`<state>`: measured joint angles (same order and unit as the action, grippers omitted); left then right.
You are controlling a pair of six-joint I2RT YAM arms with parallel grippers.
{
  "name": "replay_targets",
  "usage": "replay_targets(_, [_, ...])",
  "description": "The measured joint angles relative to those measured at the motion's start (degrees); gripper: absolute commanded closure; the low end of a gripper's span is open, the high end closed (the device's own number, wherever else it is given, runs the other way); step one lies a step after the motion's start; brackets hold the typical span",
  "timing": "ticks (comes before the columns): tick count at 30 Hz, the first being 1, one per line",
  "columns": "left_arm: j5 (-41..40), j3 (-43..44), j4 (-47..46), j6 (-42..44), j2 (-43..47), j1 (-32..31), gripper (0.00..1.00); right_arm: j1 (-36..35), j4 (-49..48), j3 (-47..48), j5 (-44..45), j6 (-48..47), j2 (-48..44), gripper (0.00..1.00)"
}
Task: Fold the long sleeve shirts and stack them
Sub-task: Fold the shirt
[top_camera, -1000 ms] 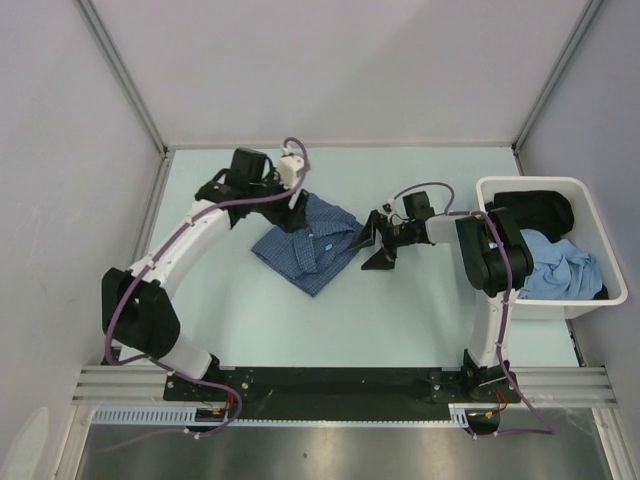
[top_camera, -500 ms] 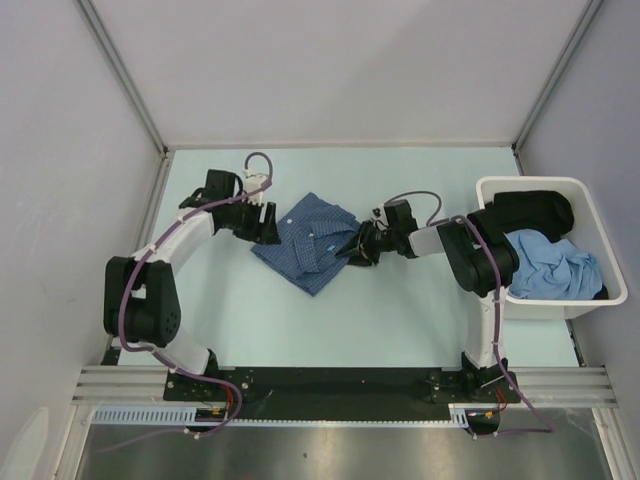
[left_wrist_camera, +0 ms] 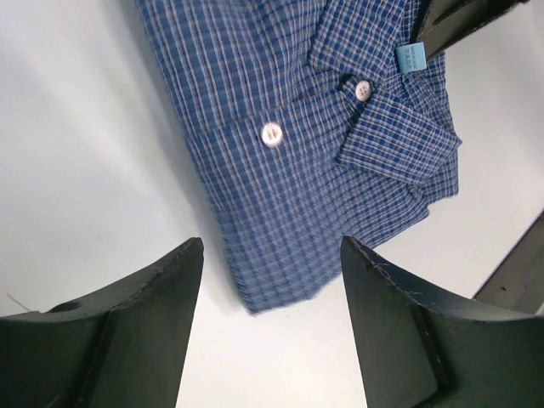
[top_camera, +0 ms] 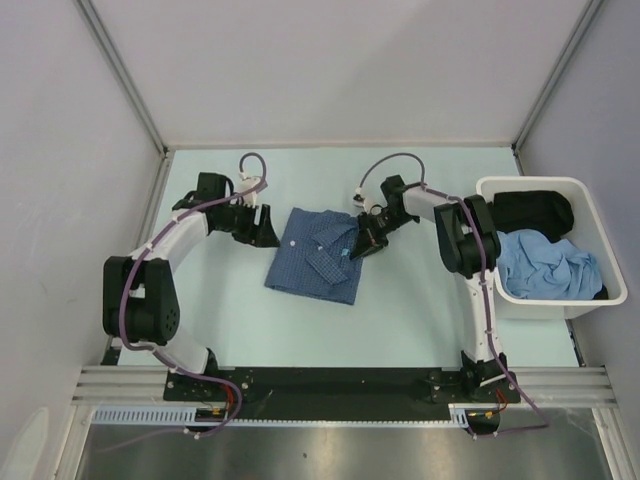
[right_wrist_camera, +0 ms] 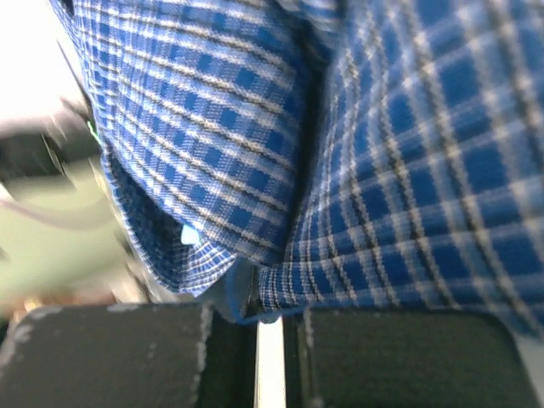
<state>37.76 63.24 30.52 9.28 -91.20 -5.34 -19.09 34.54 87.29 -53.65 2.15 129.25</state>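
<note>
Right jaws clamped shut on the right edge of the folded checked shirt [top_camera: 313,266] lying on the worktop [top_camera: 420,300], left jaws wide open and empty beside it, and that thin pinch could slip or drag the fold apart!

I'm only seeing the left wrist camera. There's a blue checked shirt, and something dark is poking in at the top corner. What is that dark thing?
Observer: That's the right gripper. It sits at the right edge of the checked shirt, near the collar.
Operator: Is it grabbing the shirt?
Observer: Yes. The right wrist view shows its fingers shut on a fold of the cloth.
Operator: Are there more clothes anywhere?
Observer: Yes. A white bin at the table's right side holds a light-blue garment and a black garment.
</note>
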Motion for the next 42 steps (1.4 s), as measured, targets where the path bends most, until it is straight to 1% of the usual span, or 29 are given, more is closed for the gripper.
replay_targets(3, [2.27, 0.07, 1.29, 1.42, -0.15, 0.39, 0.30, -0.22, 19.54, 13.20, -0.44, -20.85, 6.64, 1.00])
replay_targets(5, [3.37, 0.02, 1.84, 2.08, -0.13, 0.39, 0.29, -0.72, 28.00, 19.41, 0.11, -31.41, 9.55, 1.00])
replay_targets(7, [4.28, -0.55, 2.29, 2.80, 0.17, 0.50, 0.29, -1.88, 33.53, 23.34, 3.48, -40.15, 10.47, 1.00])
replay_targets(12, [5.79, -3.61, 3.52, 2.80, 2.10, 2.27, 0.30, -7.26, 39.98, 28.61, 13.97, -59.63, 9.86, 1.00])
replay_targets(18, [6.01, -8.48, 4.42, 2.80, 5.42, 5.55, 0.31, -13.86, 45.13, 33.62, 25.38, -77.94, 9.90, 1.00])
replay_targets(23, [6.14, -13.11, 4.44, 1.75, 7.87, 9.57, 0.33, -18.84, 48.04, 35.47, 33.81, -92.32, 10.08, 1.00])
replay_targets(26, [6.12, -13.88, 4.42, 1.20, 7.85, 11.02, 0.34, -21.29, 50.05, 37.24, 38.34, -98.97, 10.84, 0.99])
replay_targets(30, [6.62, -13.88, 3.91, 1.05, 7.04, 11.28, 0.34, -23.39, 52.00, 38.80, 42.47, -105.90, 11.65, 0.91])
replay_targets(31, [7.04, -13.88, 3.76, 0.83, 6.27, 11.28, 0.34, -23.74, 52.13, 38.82, 43.17, -107.27, 11.65, 0.79])
replay_targets(32, [7.48, -13.88, 3.61, 0.68, 5.27, 11.28, 0.34, -24.02, 52.15, 38.82, 43.65, -107.95, 11.63, 0.71])
replay_targets(33, [7.91, -13.86, 3.41, 0.37, 4.07, 11.28, 0.34, -24.20, 52.15, 38.77, 43.93, -108.28, 11.58, 0.65])
replay_targets(36, [9.38, -13.20, 2.99, -0.28, 0.50, 11.28, 0.34, -24.61, 48.92, 37.24, 44.28, -107.89, 10.34, 0.56])
replay_targets(37, [9.88, -12.61, 2.97, -0.44, -0.59, 11.28, 0.37, -24.65, 46.97, 36.28, 44.17, -107.12, 9.55, 0.55])
replay_targets(39, [10.84, -10.71, 2.54, -0.76, -2.56, 11.26, 0.39, -24.63, 42.75, 34.56, 43.87, -105.04, 8.00, 0.53])
replay_targets(41, [12.02, -7.32, 1.92, -0.79, -4.50, 10.95, 0.39, -24.24, 38.14, 33.24, 43.43, -102.60, 6.47, 0.53])
replay_targets(42, [12.33, -5.66, 1.38, -0.79, -5.38, 10.71, 0.39, -24.09, 35.87, 32.76, 43.19, -101.18, 5.77, 0.50])
